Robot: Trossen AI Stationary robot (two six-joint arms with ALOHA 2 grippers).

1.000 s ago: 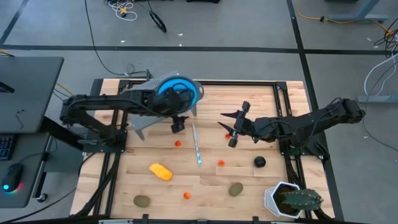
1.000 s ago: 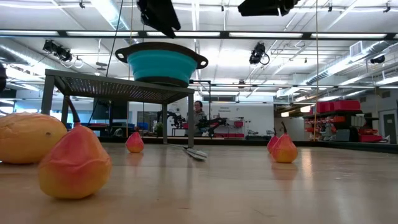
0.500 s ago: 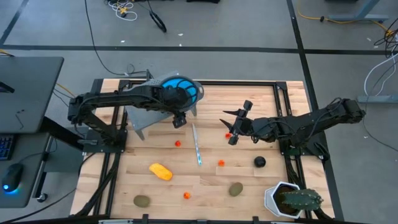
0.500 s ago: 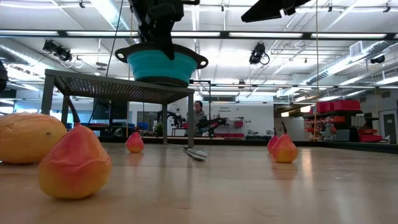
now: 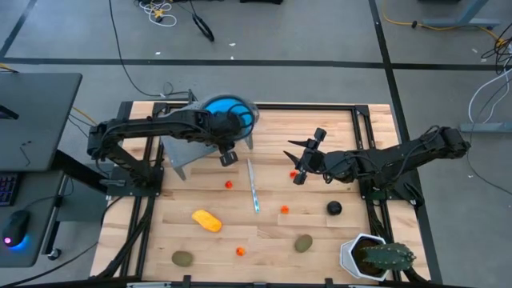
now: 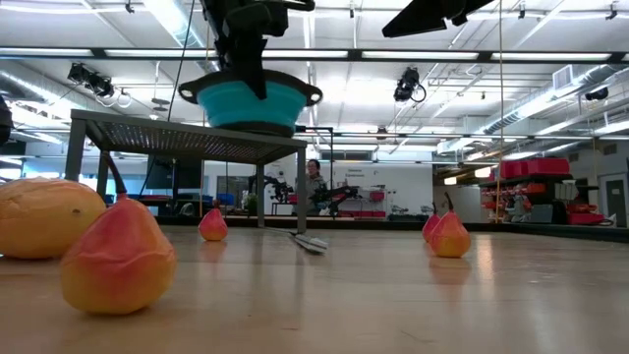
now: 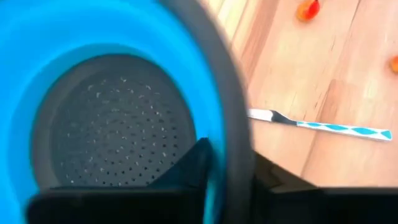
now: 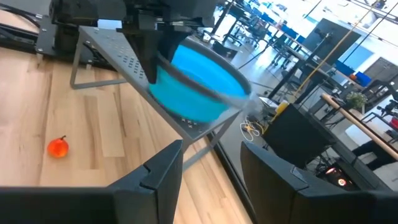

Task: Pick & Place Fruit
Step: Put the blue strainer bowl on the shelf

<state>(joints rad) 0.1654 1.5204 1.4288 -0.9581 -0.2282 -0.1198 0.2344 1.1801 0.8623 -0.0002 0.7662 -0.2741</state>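
- Fruit lies entirely on the wooden surface (image 5: 336,144); none shows inside the blue colander (image 5: 232,114), whose perforated bottom looks bare in the left wrist view.
- By my reading the task is at its start, every piece yet to be moved, presumably into that colander.
- Left jaws (image 5: 228,154) are closed on the colander's rim: the left wrist view shows one dark finger inside the blue wall and the other outside. The colander sits on a grey metal stand (image 5: 186,152).
- Right jaws (image 5: 306,160) are partly open with nothing between them, hanging above the surface well apart from the colander.
- Nearest the right jaws is a tiny orange-red ball (image 5: 291,172), just beside the fingertips; a second small red ball (image 5: 284,210) and the black ball (image 5: 334,209) lie a little farther toward the front edge.
- One small red fruit (image 5: 229,185) sits just below the left jaws, beside the silvery-blue stick (image 5: 253,186).
- Farthest from both jaws are the yellow oblong (image 5: 206,220), another orange-red ball (image 5: 238,250), and the two olive-brown ovals (image 5: 303,242) (image 5: 182,258), mostly well left of the potted green plant (image 5: 374,256).
- Likely next is a shift of the colander to the left on the stand by the left arm, since it has hold of the rim.
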